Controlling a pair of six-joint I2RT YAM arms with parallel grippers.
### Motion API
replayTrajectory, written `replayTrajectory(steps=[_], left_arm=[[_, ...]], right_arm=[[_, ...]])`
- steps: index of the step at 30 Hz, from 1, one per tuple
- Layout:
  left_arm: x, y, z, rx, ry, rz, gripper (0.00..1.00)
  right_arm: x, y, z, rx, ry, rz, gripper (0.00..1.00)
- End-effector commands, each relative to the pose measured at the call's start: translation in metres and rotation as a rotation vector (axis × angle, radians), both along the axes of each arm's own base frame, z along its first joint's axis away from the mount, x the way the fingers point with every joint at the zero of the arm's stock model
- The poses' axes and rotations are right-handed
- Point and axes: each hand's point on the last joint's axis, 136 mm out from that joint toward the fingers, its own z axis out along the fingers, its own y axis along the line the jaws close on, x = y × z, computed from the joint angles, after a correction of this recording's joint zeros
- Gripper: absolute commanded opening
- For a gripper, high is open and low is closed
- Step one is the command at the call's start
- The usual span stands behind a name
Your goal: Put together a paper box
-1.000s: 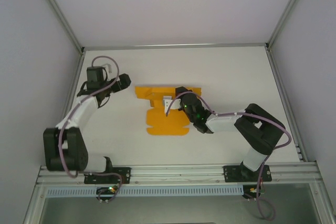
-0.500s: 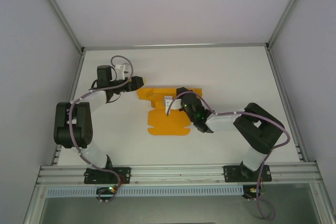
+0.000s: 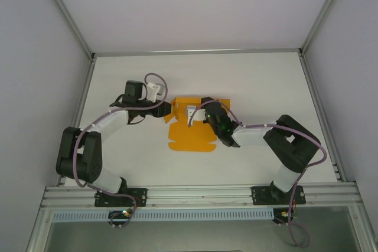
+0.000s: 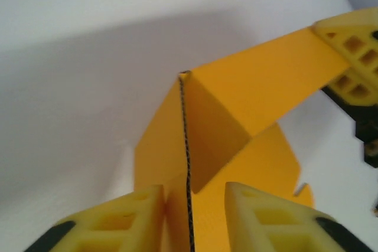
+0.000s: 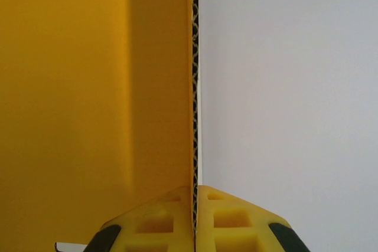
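Note:
The paper box [image 3: 190, 138] is a bright orange-yellow die-cut sheet lying in the middle of the table, with its far part folded up. My left gripper [image 3: 170, 111] is at the sheet's left end. In the left wrist view its yellow jaws [image 4: 194, 219] straddle an upright flap edge [image 4: 185, 146], with a gap still showing on the right side. My right gripper [image 3: 198, 111] is on the raised flap's right part. Its jaws [image 5: 194, 222] are shut on the corrugated edge of the card [image 5: 88, 87]. Its yellow fingers [image 4: 351, 57] hold the far end of the raised panel.
The white table [image 3: 266, 81] is walled at the back and on both sides. A metal rail [image 3: 201, 195] carrying both arm bases runs along the near edge. The right arm's elbow [image 3: 292, 143] sits low to the right of the sheet.
My left arm swung right from the table's left side to the sheet's left flap, and its jaws narrowed around that flap. The right gripper kept its grip, and the sheet shifted slightly.

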Motion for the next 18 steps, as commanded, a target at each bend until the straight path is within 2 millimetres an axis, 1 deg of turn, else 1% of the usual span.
replayTrajectory(steps=[1,2,3,5,7,8,10,11,13,14,18], left_arm=[[0.006,0.018,-0.023,0.217,0.040,0.072,0.16],[0.009,0.023,-0.025,0.275,0.038,0.110,0.10],[0.012,0.028,-0.027,0.339,0.037,0.153,0.06],[0.016,0.036,-0.028,0.410,0.038,0.223,0.07],[0.022,0.042,-0.027,0.429,0.060,0.301,0.07],[0.018,0.029,-0.026,0.413,0.066,0.287,0.07],[0.015,0.015,-0.025,0.377,0.079,0.273,0.08],[0.012,0.006,-0.023,0.361,0.073,0.245,0.11],[0.005,-0.009,-0.018,0.342,0.057,0.192,0.15],[0.001,-0.015,-0.016,0.338,0.053,0.177,0.16],[-0.007,-0.029,-0.006,0.298,0.066,0.168,0.17]], right_arm=[[0.003,0.002,0.021,0.051,-0.030,-0.030,0.00],[0.002,0.003,0.021,0.051,-0.029,-0.025,0.00],[0.001,0.003,0.021,0.049,-0.029,-0.025,0.00],[0.000,0.004,0.021,0.049,-0.032,-0.028,0.00],[0.000,0.005,0.023,0.059,-0.033,-0.035,0.00],[0.000,0.006,0.023,0.065,-0.034,-0.039,0.00],[0.000,0.008,0.021,0.066,-0.029,-0.039,0.00],[0.000,0.008,0.019,0.066,-0.028,-0.041,0.00],[0.000,0.009,0.017,0.059,-0.025,-0.048,0.00],[0.000,0.010,0.017,0.061,-0.030,-0.049,0.00],[0.001,0.012,0.017,0.067,-0.038,-0.045,0.00]])
